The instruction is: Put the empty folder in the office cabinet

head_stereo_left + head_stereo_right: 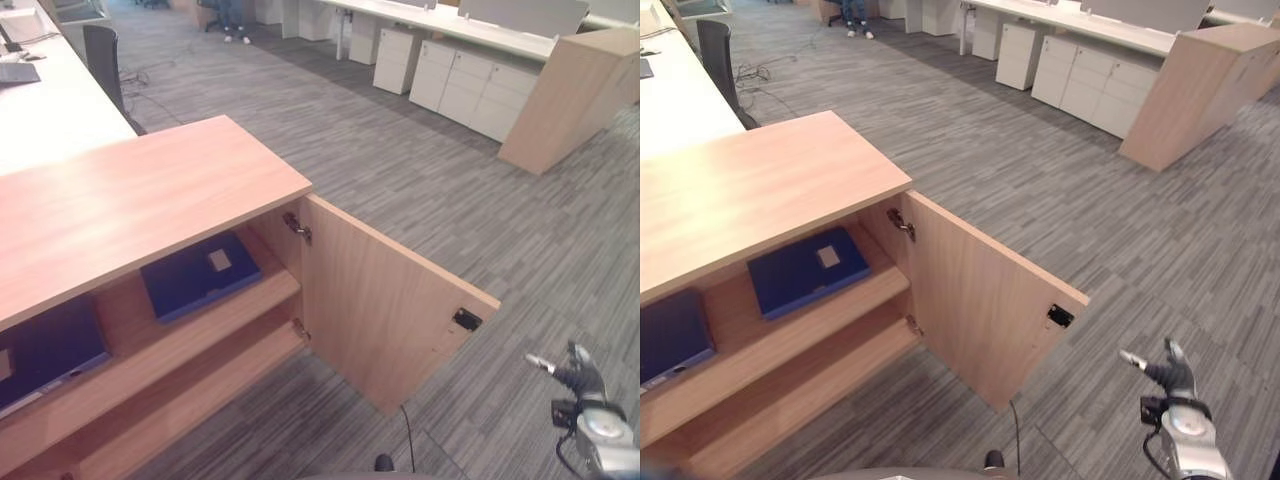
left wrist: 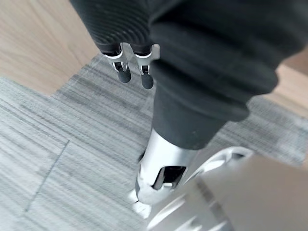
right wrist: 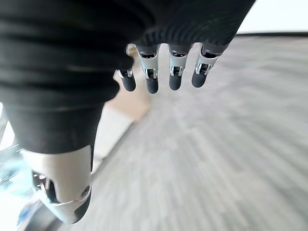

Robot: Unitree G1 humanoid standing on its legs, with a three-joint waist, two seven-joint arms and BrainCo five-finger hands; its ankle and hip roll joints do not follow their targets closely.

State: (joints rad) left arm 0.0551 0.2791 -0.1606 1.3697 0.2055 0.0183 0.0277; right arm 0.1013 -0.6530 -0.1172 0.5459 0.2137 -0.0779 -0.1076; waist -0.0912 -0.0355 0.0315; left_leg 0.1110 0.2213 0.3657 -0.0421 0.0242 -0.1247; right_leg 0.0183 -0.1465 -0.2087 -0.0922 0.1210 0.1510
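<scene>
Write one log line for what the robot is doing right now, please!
cabinet door: open | blue folder: flat on upper shelf | second folder: beside it | right hand: open, empty, over carpet | left hand: empty

Flat dark-blue folder with pale label [image 1: 199, 274]: lying closed on upper shelf of open light-wood office cabinet [image 1: 140, 205], at 9 o'clock.

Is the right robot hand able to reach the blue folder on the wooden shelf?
Probably not yet: the right robot hand hangs low beyond the open wooden cabinet door, which stands between it and the blue folder.
</scene>
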